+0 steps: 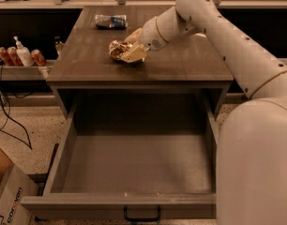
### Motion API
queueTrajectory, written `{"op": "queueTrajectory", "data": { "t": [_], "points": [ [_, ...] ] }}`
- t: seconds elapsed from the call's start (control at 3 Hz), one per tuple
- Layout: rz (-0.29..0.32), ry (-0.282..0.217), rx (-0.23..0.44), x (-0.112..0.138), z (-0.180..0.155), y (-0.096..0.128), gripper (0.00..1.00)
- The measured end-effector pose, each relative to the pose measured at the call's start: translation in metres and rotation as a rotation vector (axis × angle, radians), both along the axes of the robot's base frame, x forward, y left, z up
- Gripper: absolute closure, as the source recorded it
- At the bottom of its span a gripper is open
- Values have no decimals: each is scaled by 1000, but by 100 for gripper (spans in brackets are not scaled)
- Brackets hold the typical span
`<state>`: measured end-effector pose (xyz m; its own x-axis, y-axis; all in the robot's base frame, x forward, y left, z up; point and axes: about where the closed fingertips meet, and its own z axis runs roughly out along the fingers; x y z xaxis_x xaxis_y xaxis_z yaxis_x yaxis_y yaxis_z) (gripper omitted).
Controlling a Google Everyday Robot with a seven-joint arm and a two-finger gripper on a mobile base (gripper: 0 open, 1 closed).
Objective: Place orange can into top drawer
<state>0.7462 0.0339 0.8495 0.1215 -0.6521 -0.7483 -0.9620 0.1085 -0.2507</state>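
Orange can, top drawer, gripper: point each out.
orange can (pixel 115 49): camera view, its exposed left side.
top drawer (pixel 87 201): camera view, top edge of the front panel.
gripper (pixel 132 46): camera view, its tip, at the can.

Speckled floor (pixel 26 144); dark wood table (pixel 190 64); low shelf (pixel 17 73) at left; cardboard box (pixel 7 200) lower left.

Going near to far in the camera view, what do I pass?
Black handle, open top drawer, orange can on the tabletop with the pincer at it, blue-and-silver can.
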Motion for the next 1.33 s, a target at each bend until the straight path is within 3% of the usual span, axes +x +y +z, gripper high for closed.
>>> {"op": "queueTrajectory", "data": {
  "t": [1.0, 1.33],
  "points": [
    [0, 0, 0, 0, 1, 0, 14],
    [27, -34, -39, -14, 13, 6, 0]
  ]
}}
